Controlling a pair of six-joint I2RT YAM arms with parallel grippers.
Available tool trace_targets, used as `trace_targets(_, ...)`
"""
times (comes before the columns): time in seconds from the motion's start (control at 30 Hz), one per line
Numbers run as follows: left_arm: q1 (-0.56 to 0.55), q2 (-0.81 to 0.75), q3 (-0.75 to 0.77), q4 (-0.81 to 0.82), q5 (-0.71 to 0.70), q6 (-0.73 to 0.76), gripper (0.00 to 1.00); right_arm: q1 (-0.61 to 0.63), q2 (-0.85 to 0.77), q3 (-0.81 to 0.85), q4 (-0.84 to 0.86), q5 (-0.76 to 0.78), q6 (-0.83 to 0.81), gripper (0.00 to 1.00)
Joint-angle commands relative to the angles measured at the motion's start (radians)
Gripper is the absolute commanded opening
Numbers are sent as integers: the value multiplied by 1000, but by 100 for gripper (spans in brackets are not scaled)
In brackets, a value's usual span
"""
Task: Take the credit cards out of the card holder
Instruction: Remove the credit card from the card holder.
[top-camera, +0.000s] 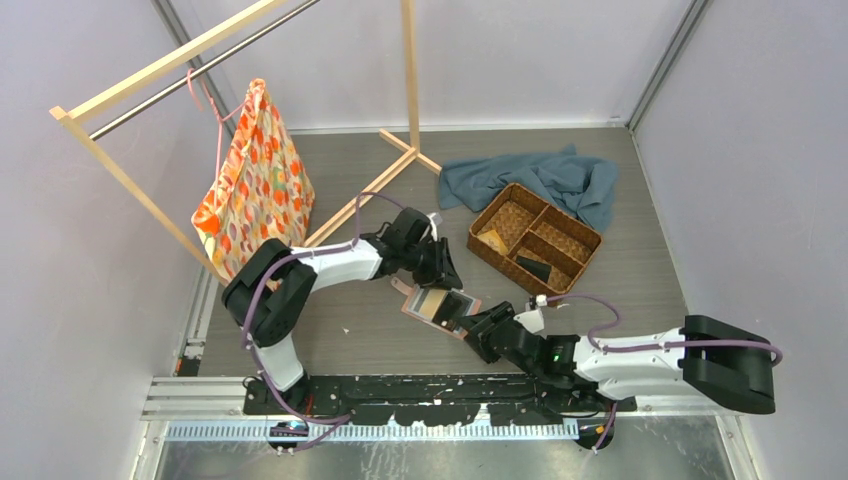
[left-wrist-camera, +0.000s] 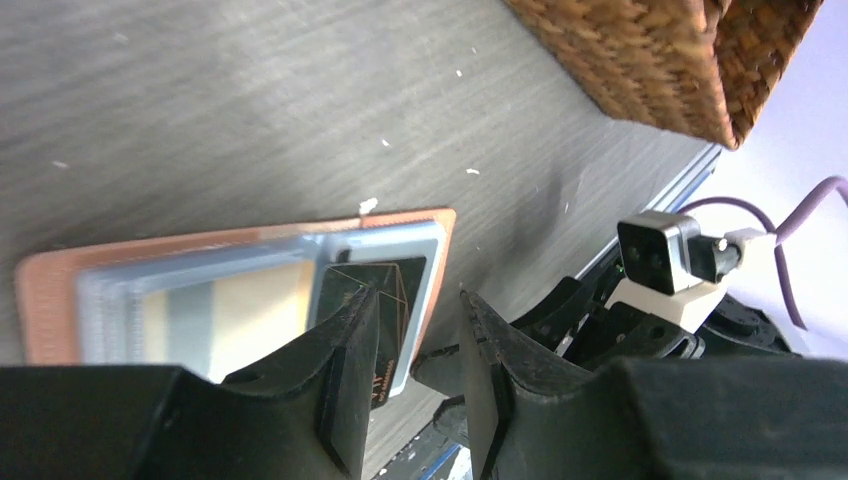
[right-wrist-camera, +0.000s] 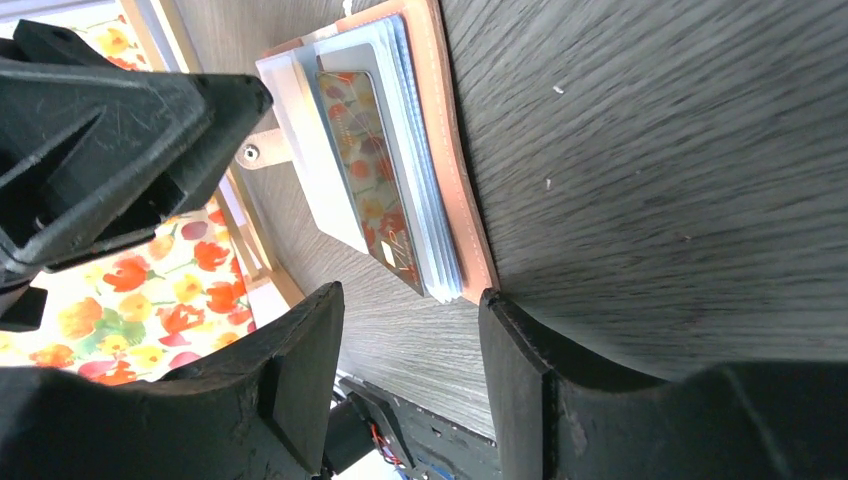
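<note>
Mid-task, extraction step. The left pincer (left-wrist-camera: 412, 380) is released, jaws spread with nothing between them. It hovers low over the card holder (left-wrist-camera: 45, 300), and one finger (left-wrist-camera: 345, 350) sits above the dark card (left-wrist-camera: 385, 285); contact can't be told. The holder lies open and flat on the worktop (top-camera: 640, 290), between the two pincers, grey striped slots up. Two cards show in it: a tan-gold card (top-camera: 432, 303) on the left half and the dark one on the right half. A pale slab beside the dark card in the right wrist view may be a third; unclear. The right pincer (right-wrist-camera: 412, 380) is also released and holds nothing, its jaws lined up just short of the holder's near corner. The woven basket (top-camera: 578, 262) stands to the right, apart from the holder. It has three compartments, with one tan piece (top-camera: 493, 240) and one black piece (top-camera: 533, 268) in separate ones, probably cards already pulled. Counts: two pincers, one holder, one basket, two cards surely in the holder, two likely in the basket. Next move, my guess: the right pins the holder down, and the left closes on the dark card's free edge and slides it out along the slot. That needs a thin, flat pinch that doesn't drag the holder.
</note>
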Motion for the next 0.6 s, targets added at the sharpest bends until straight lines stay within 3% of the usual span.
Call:
trace_targets(0.0,48,-26,37,-18,10,44,37,8,9,11,42,-12,24,57)
trace_targets(0.23,125,12,71,-44,30,89,37,21,-73,75,-87,17,-67,58)
trace_targets(0.57,129,165,202,-85,13,120,36,44,-142,102,-179,63,-91,58)
